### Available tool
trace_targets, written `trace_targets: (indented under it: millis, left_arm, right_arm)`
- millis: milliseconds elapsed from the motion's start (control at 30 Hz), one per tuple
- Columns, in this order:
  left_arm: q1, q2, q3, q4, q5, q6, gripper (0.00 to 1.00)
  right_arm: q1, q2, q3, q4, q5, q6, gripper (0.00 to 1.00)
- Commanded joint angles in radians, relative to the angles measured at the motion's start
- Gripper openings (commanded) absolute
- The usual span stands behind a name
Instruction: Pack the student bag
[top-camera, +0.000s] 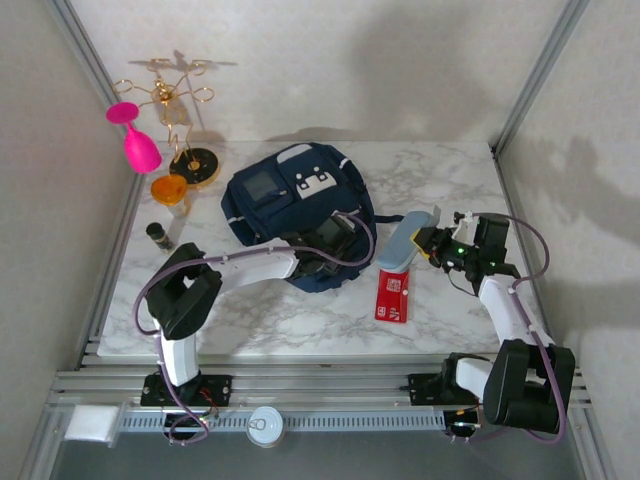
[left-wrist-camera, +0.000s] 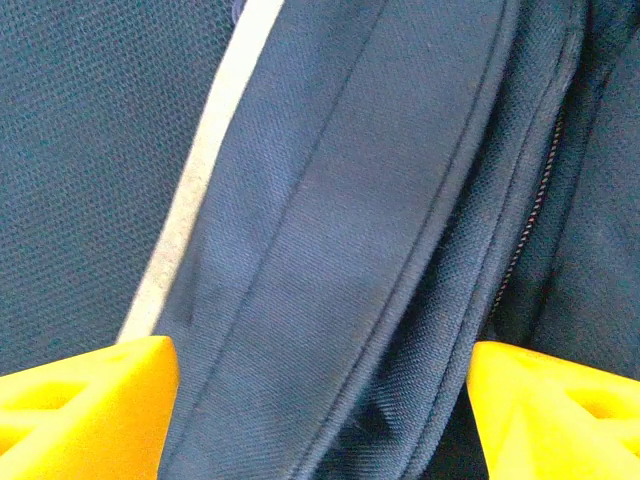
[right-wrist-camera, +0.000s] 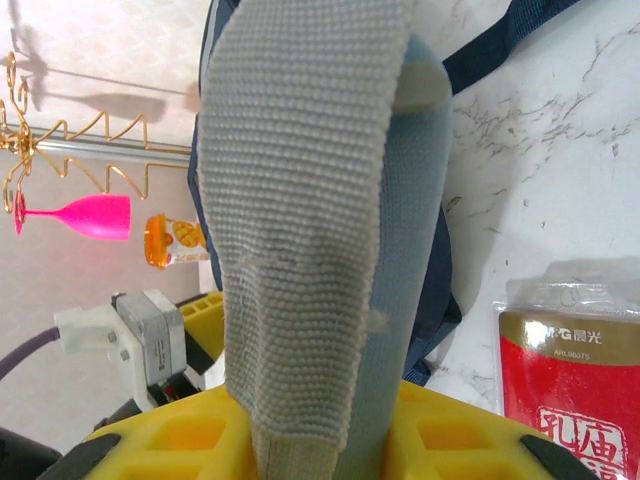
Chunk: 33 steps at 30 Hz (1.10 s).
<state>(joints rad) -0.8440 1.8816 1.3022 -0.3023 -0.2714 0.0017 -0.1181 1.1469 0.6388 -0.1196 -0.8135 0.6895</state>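
Straddling a seamed fold beside the zipper (left-wrist-camera: 530, 230) on the near right side of the student bag (top-camera: 290, 200) with the left hand (top-camera: 328, 245), jaws spread wide and gripping nothing, probably readying to lift the opening. Pinching a grey-blue pouch (top-camera: 405, 240) end-on in the closed right hand (top-camera: 430, 243), just right of the bag, seemingly for sliding it inside. Leaving the bag lying at the far middle of the tabletop (top-camera: 300, 320), with 1 red packet (top-camera: 393, 296) waiting near its right side.
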Motion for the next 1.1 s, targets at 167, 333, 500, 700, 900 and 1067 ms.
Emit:
trace_targets:
  millis: [167, 333, 500, 700, 900, 1067]
  left_arm:
    - [0.075, 0.000, 0.062, -0.062, 0.009, 0.113, 0.74]
    - [0.103, -0.048, 0.034, -0.106, 0.103, 0.126, 0.74]
    - [0.103, -0.048, 0.009, -0.077, 0.108, 0.130, 0.70]
    - [0.104, -0.003, 0.024, -0.043, 0.048, 0.145, 0.59]
    - [0.106, -0.045, 0.014, 0.015, 0.047, 0.152, 0.33]
    - [0.107, -0.065, 0.005, 0.029, 0.036, 0.178, 0.14]
  right_arm:
    - [-0.004, 0.022, 0.036, 0.021, -0.037, 0.009, 0.30]
    - [-0.004, 0.031, 0.036, 0.030, -0.037, 0.010, 0.29]
    - [-0.005, 0.048, 0.026, 0.055, -0.046, 0.027, 0.29]
    - [-0.004, 0.052, 0.035, 0.047, -0.042, 0.021, 0.28]
    - [-0.005, 0.048, 0.042, 0.040, -0.036, 0.023, 0.28]
    - [0.000, 0.047, 0.052, 0.057, -0.053, 0.052, 0.27]
